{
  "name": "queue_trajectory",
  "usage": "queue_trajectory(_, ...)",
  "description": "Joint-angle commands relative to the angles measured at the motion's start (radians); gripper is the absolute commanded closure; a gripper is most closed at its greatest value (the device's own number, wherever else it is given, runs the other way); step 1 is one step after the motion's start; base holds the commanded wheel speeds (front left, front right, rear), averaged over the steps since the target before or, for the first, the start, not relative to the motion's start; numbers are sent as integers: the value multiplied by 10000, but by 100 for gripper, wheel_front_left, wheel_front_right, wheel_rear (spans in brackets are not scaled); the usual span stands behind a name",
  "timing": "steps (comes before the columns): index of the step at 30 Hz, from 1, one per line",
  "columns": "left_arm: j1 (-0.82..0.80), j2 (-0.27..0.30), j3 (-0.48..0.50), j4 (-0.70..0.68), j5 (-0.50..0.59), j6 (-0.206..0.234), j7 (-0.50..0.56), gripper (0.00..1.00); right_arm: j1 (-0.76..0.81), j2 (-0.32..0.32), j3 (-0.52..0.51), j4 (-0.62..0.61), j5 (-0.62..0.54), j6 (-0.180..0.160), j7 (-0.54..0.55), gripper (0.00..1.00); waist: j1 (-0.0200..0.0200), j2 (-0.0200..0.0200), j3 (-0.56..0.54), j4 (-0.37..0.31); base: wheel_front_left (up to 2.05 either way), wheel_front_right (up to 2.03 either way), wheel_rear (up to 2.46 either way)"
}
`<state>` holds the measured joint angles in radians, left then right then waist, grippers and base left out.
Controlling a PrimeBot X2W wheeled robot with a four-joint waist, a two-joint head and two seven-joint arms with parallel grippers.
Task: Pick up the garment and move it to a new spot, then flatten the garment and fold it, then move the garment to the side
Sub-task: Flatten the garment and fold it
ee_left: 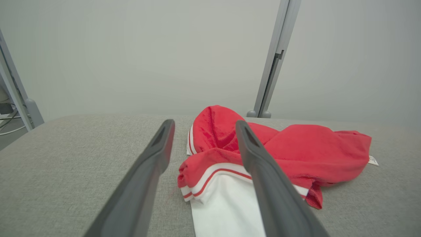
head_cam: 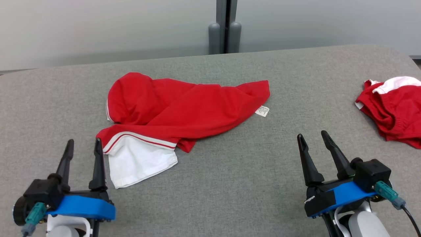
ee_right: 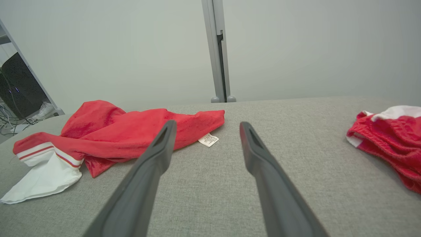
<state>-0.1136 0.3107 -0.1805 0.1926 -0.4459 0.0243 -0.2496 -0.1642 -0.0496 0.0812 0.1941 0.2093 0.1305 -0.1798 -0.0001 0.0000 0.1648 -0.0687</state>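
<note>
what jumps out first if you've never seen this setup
A crumpled red garment with a white end lies left of centre on the grey table. A second garment, red and white, is bunched at its right edge. The left hand and the right hand sit open at the near side, holding nothing.

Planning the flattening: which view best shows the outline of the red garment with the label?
The head view: the garment lies whole, seen from above. The left wrist view crops its white part at the bottom; the right wrist view sees it from a low angle.
</note>
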Motion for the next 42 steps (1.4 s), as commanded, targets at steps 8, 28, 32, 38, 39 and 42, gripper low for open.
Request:
queue_trajectory(8,506,-580,181,-400,498,-196,-157,0,360,-32,-218,-161,-97,5,276,0,1,0,-202,226,0,0,0)
queue_trajectory(28,-760,-1342,233,-449,1330,-981,-166,0,-5235,-1037,-1362,3089,816,5,5449,0,1,0,1734,1645,0,0,0)
queue_trajectory(32,-1005,-1550,139,-409,1461,-1133,-166,0,-6170,-1333,-1598,4213,271,5,5650,0,1,0,2050,2139,0,0,0)
queue_trajectory(38,-1213,-1608,32,-284,1702,-1288,-165,0,-6916,-1838,-1104,5576,-493,4,5538,0,1,0,2477,2603,0,0,0)
queue_trajectory(39,-1252,-1611,37,-273,1726,-1320,-166,0,-7008,-1874,-1030,5778,-507,5,5504,0,1,0,2518,2659,0,0,0)
queue_trajectory(42,-1310,-1622,79,-262,1753,-1373,-166,0,-7110,-1949,-844,6366,-409,5,5520,45,1,0,2601,2777,0,0,0)
